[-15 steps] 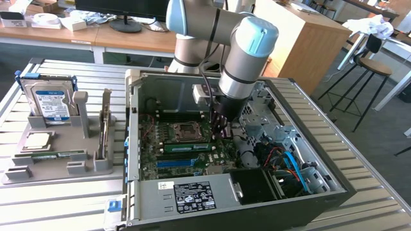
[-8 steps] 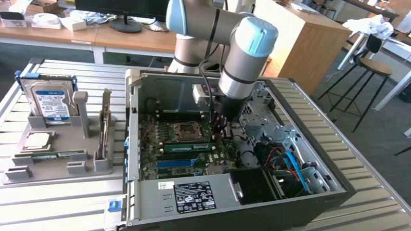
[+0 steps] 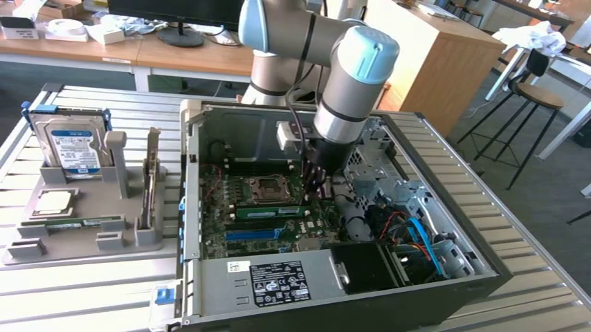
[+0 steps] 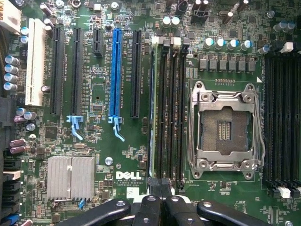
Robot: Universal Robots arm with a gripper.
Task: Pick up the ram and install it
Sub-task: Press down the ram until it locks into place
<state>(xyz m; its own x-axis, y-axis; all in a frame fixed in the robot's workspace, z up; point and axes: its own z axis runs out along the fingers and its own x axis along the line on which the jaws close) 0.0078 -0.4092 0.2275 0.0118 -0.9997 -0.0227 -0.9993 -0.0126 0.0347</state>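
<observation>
Gripper point(image 4: 162, 187) clenched, nothing visible between its tips, near the CPU socket point(image 4: 228, 125), ram point(image 4: 151, 108) edge-on in slot beside that socket, chips hidden.

A slatted metal table point(image 3: 83, 290) is being lit by bright, even light. Behind it, a long wooden desk point(image 3: 120, 52) is being occupied by a monitor stand point(image 3: 180, 34) and white boxes point(image 3: 65, 29). A wooden cabinet point(image 3: 443, 55) and a black-legged stool point(image 3: 538, 95) are being carried by grey flooring point(image 3: 554, 207).
</observation>
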